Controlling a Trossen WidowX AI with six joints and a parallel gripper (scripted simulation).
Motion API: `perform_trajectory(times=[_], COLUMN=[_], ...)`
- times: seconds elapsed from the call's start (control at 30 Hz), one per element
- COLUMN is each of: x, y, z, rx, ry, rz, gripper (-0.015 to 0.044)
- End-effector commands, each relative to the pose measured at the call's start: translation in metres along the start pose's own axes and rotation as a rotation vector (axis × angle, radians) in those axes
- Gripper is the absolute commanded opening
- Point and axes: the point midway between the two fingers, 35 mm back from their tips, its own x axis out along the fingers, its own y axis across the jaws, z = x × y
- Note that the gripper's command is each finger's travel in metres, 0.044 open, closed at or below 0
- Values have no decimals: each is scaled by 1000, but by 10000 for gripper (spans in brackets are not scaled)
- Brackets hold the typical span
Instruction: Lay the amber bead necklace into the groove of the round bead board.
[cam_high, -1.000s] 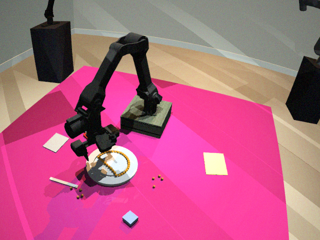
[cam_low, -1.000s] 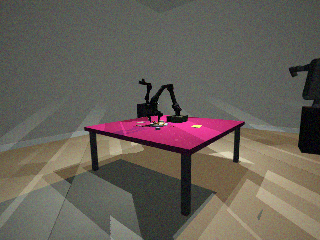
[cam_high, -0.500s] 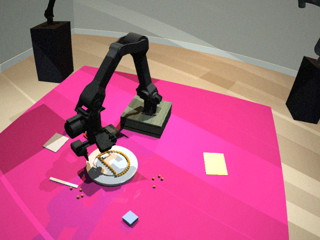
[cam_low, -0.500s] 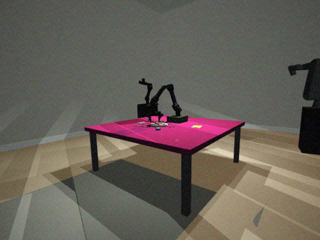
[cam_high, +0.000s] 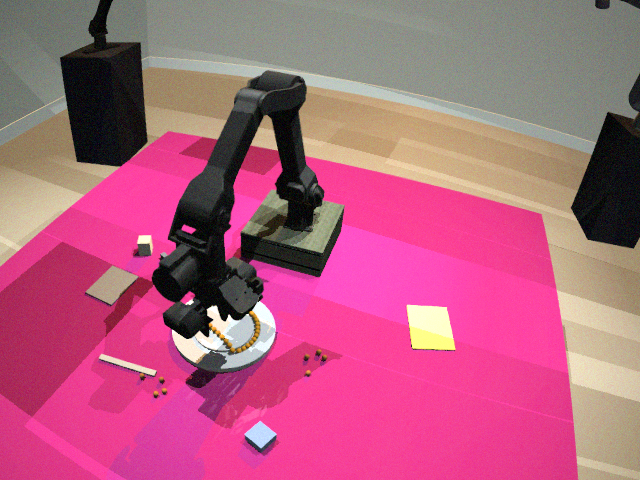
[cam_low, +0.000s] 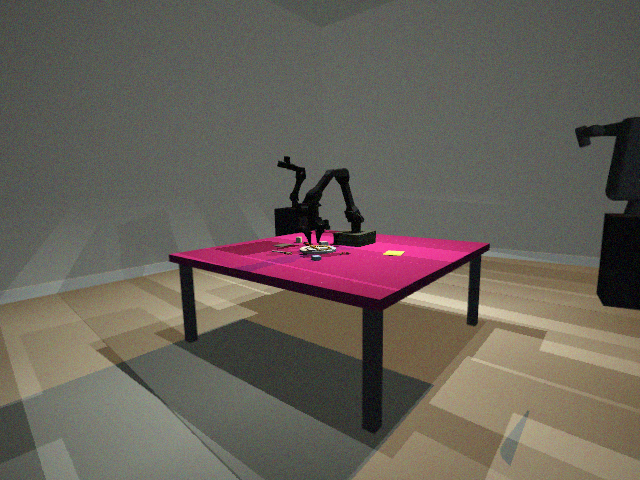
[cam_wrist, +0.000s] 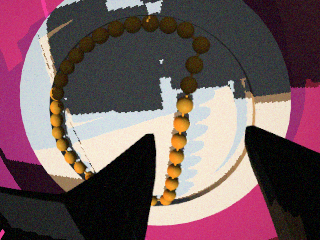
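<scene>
The amber bead necklace (cam_high: 256, 328) (cam_wrist: 184, 105) lies on the round bead board (cam_high: 266, 347) (cam_low: 323, 251) (cam_wrist: 272, 114). In the wrist view its left side and top curve close along the groove. Its right side runs nearly straight down inside the board, away from the groove (cam_wrist: 254, 102) on the right. My gripper (cam_high: 215, 326) (cam_low: 314, 243) (cam_wrist: 200, 138) is open above the board. In the wrist view the straight run of beads shows between the fingertips, nearer the left one; nothing is held. The left finger hides some lower-left beads.
Loose amber beads (cam_high: 308, 373) (cam_high: 156, 394) lie on both sides of the board. A cream stick (cam_high: 127, 364), a flat grey-brown square (cam_high: 111, 286), a pale cube (cam_high: 145, 244), a blue block (cam_high: 260, 435) and a yellow pad (cam_high: 431, 330) lie on the pink table.
</scene>
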Motion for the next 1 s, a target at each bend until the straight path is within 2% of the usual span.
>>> perform_trajectory(times=[0.0,0.2,0.37,0.5,0.97], x=[-10,-13,4,-2,18], y=[-5,-5,-5,-7,-6], z=[32,43,43,43,43], rx=[-109,-144,-144,-134,-141], ry=[2,1,1,-4,-1], rz=[-4,-4,-4,-9,-6], gripper=[120,120,120,120,120])
